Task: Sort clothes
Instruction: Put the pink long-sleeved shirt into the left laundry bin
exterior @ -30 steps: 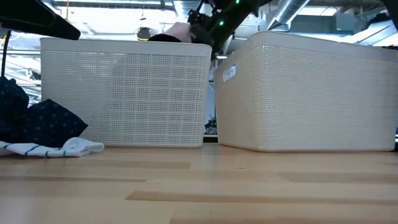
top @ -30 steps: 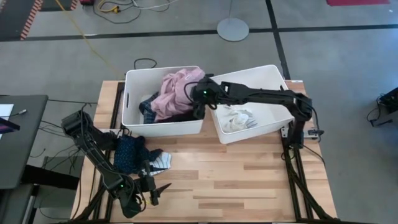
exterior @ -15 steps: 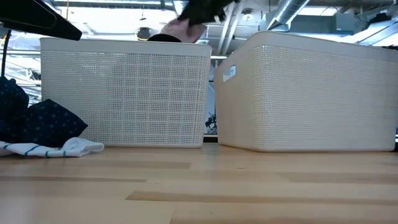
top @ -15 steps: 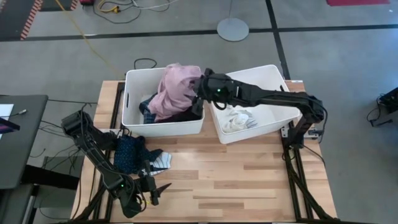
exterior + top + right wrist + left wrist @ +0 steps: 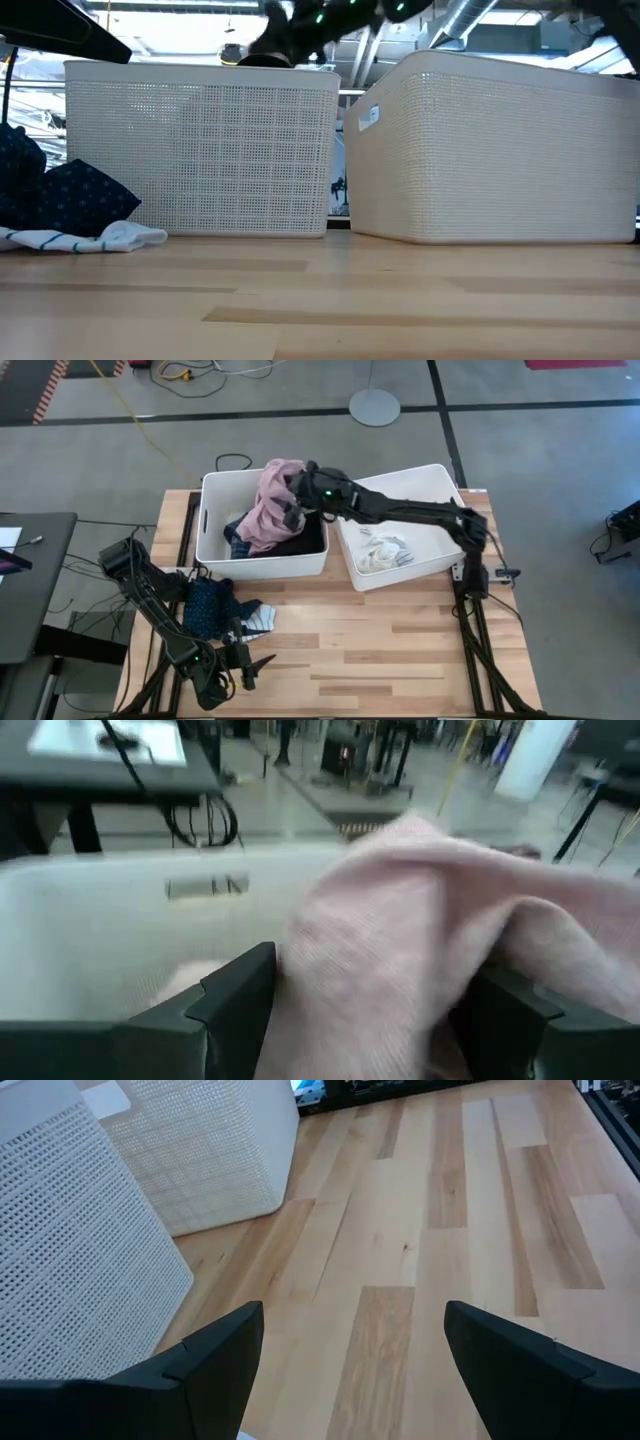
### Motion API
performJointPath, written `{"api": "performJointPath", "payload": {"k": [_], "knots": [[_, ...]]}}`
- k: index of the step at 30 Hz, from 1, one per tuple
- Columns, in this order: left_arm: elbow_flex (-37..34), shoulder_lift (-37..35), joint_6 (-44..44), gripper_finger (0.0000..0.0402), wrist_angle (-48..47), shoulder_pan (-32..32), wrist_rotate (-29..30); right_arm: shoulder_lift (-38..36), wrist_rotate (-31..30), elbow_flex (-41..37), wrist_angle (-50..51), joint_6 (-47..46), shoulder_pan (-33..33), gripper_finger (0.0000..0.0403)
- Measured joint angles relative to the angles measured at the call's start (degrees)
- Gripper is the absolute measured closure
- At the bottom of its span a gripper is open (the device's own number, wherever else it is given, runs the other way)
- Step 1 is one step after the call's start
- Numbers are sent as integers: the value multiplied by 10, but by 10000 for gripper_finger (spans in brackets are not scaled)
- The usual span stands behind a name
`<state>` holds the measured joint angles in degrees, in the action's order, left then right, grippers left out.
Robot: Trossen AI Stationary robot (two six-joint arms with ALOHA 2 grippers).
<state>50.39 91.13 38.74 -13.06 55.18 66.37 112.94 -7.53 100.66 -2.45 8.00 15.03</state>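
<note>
Left gripper (image 5: 248, 665) idle at lower left of the high view, fingers spread wide, holding nothing; dark navy patterned garment (image 5: 207, 606) and white striped sock (image 5: 260, 619) lie just above it. Right gripper (image 5: 297, 508), upper centre over the left white plastic bin (image 5: 207, 520), has its jaws wide around the soft pink fabric garment (image 5: 270, 507), bunched between its fingers.

We see a light wooden table (image 5: 400, 640) carrying two white plastic bins (image 5: 215, 555) (image 5: 400, 575) side by side at its far edge. A dark navy patterned garment (image 5: 205, 608) and a white sock (image 5: 260, 620) lie near the left gripper's fingers (image 5: 262, 660).
</note>
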Motion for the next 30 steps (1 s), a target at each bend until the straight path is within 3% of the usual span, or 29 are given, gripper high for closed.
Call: {"api": "performJointPath", "payload": {"k": [16,30], "knots": [[0,0,3,98,1,0,-3,208,33,149,113,-80,25,113],[0,0,2,98,1,0,-3,242,57,214,261,-93,29,113]]}}
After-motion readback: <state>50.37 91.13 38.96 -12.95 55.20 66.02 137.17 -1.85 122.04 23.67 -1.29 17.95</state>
